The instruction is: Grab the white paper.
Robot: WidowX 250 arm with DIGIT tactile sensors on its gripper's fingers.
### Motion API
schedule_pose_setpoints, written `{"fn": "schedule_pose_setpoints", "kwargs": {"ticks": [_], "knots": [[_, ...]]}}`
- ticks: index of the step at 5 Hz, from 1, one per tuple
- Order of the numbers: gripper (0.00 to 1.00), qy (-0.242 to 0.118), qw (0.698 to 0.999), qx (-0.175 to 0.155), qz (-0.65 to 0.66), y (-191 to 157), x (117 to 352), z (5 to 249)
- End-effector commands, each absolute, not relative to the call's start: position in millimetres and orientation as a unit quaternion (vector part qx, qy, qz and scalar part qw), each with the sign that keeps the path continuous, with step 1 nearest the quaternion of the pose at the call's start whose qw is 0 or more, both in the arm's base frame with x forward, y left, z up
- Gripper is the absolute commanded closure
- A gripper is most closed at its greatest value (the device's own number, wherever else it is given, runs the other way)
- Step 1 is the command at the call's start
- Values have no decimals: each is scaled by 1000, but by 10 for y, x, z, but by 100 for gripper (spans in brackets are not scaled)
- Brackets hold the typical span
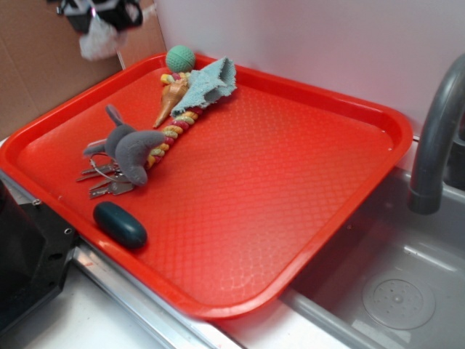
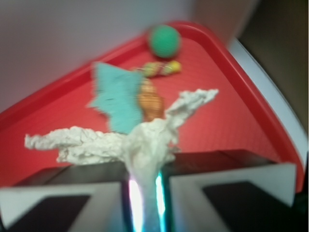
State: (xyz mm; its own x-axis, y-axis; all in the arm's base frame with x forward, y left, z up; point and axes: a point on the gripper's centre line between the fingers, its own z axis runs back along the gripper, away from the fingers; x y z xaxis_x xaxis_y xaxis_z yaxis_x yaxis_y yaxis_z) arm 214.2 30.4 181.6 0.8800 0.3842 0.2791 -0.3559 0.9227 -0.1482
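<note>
White, wrinkled paper (image 2: 145, 140) sits pinched between the two fingers of your claw (image 2: 145, 193), which are drawn in to a narrow slit around the wad's middle; the wrist view shows them closed on it, with jagged wings sticking out to either side above the pads. In the outside view the claw (image 1: 98, 18) hangs at the top left corner, above the back edge of the tray, with the paper (image 1: 98, 40) dangling under it, clear of everything.

Judge the wad as almost weightless, soft and crushable. It will not slip easily, because the creases give the pads something to bite, but a thin point could tear if you take it by a tip. The thick centre, where you have it, is the right place.

Below lies the red tray (image 1: 305, 182), hard plastic with a fine diamond grain and a raised rim. On it are a frayed teal cloth (image 1: 211, 83), a ridged orange shell (image 1: 171, 98), a braided rope (image 1: 174, 131), a dimpled green ball (image 1: 180, 58), a grey plush toy (image 1: 131, 145) over metal keys (image 1: 105, 182), and a smooth dark oval case (image 1: 120, 224). Beside the tray, a grey tap (image 1: 436, 138) arches over a sink (image 1: 392, 291).
</note>
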Motion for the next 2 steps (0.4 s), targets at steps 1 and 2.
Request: {"fn": "schedule_pose_setpoints", "kwargs": {"ticks": [1,2], "knots": [[100,-161,980,-115,-23,32,2034,2355],[100,-140,982,-116,-58,-35,1844,2358]]}}
